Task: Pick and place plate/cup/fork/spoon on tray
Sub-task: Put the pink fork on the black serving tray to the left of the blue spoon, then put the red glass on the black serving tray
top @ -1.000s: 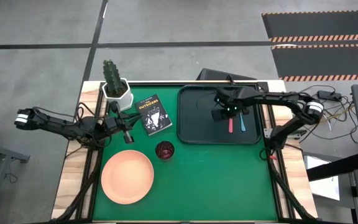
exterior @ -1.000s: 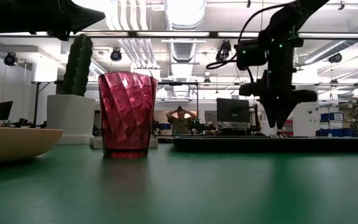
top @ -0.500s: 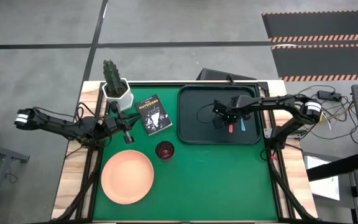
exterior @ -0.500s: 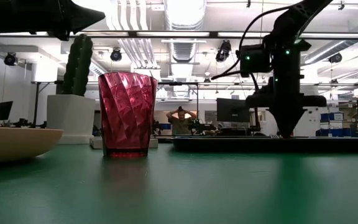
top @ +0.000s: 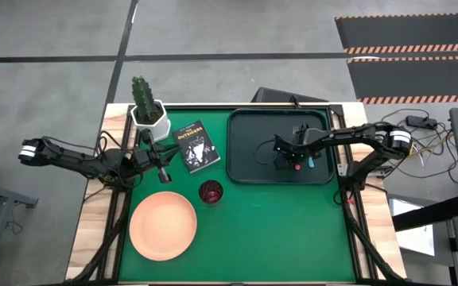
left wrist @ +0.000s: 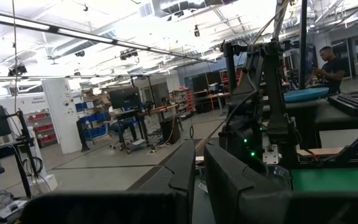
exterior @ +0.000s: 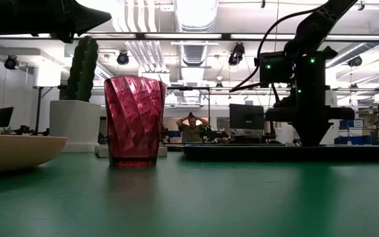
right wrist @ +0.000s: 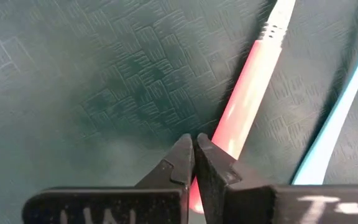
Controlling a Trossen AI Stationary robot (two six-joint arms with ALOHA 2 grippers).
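Observation:
The fork (right wrist: 247, 93), with a pink handle, and the spoon (right wrist: 334, 130), with a light blue handle, lie side by side on the floor of the dark tray (top: 245, 159). My right gripper (right wrist: 195, 142) is shut and points down, low in the tray beside the fork's handle; it also shows in the high view (top: 289, 161). The dark red cup (top: 211, 192) stands upright on the green table near the tray's near left corner. The peach plate (top: 163, 226) lies at the near left. My left gripper (top: 165, 173) waits, shut, left of the cup. My right gripper's shut fingers point down from above, close to the tray's floor. One fingertip (right wrist: 213, 158) stands over the edge of the fork's pink handle (right wrist: 232, 124), toward its free end. I cannot tell whether it touches the handle or the tray.
A white pot with a cactus (top: 149, 117) stands at the far left corner. A small black book (top: 196, 145) lies between it and the tray. The low view shows the cup (exterior: 135, 120) and the tray's rim (exterior: 242, 153). A person stands in the room far behind.
My right gripper has gone down into the tray and a little toward the table's near edge, coming to the fork's handle. The fork, spoon, cup and plate lie as before.

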